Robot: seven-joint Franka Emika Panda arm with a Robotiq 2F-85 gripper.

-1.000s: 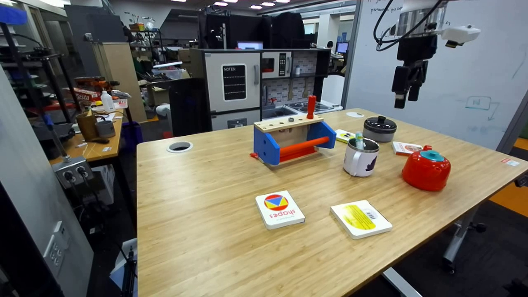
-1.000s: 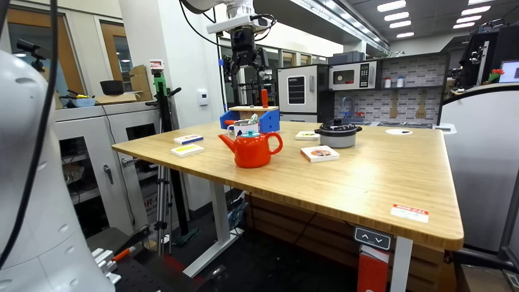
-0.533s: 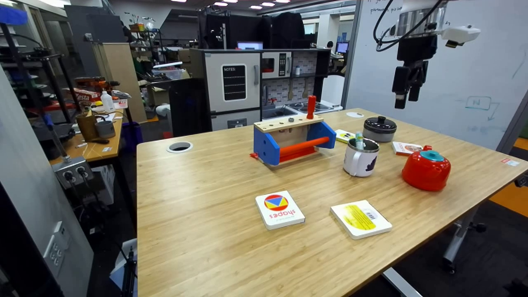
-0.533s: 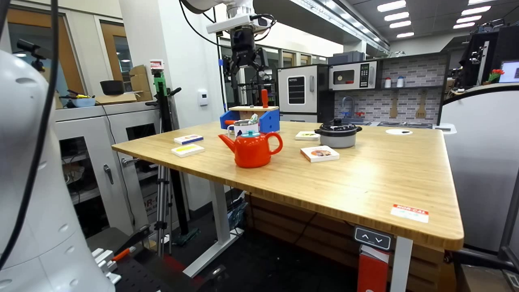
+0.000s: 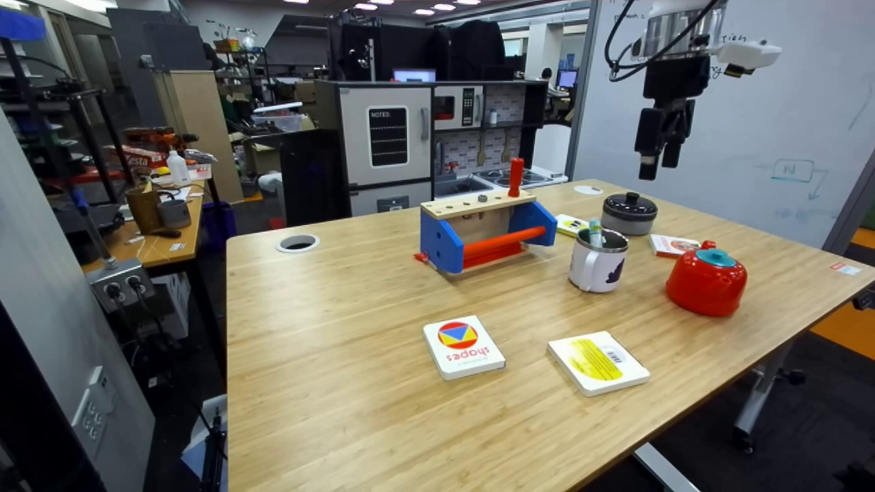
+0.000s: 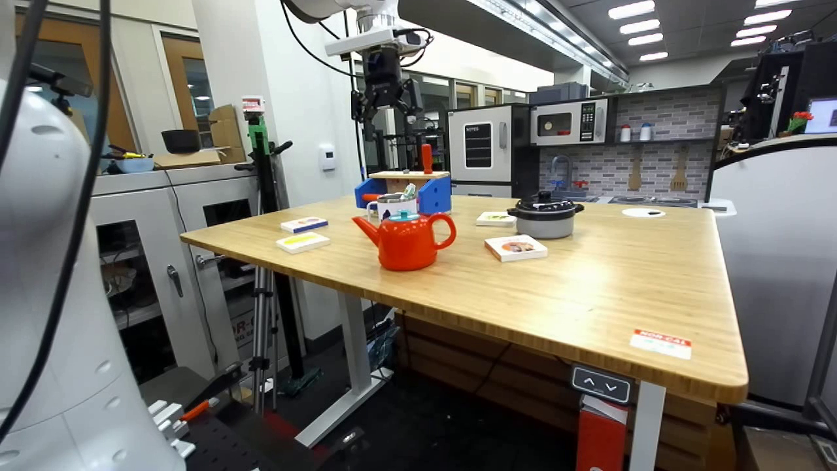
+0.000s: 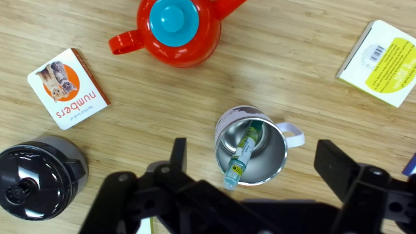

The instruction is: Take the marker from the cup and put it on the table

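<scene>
A marker [image 7: 243, 151] leans in its cup [image 7: 272, 159] below the spread claw [image 7: 253, 154], long axis crossing the closing line, exact offset unclear.

You face a smooth wooden tabletop [image 5: 328, 389], a cup [image 7: 268, 162] lined in shiny metal, a plastic-looking marker [image 7: 243, 151], a glossy teapot [image 5: 707, 287] and your matt pincer [image 7: 252, 154].

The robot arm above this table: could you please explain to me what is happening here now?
The robot's gripper hangs open above the table and holds nothing. The job is to take the marker from the cup and put it on the table. This is not yet done: the marker leans inside the cup, one end sticking out over the rim. In the wrist view, the cup appears between the wide-apart jaws. A red teapot and a black-lidded pot stand nearby.
</scene>
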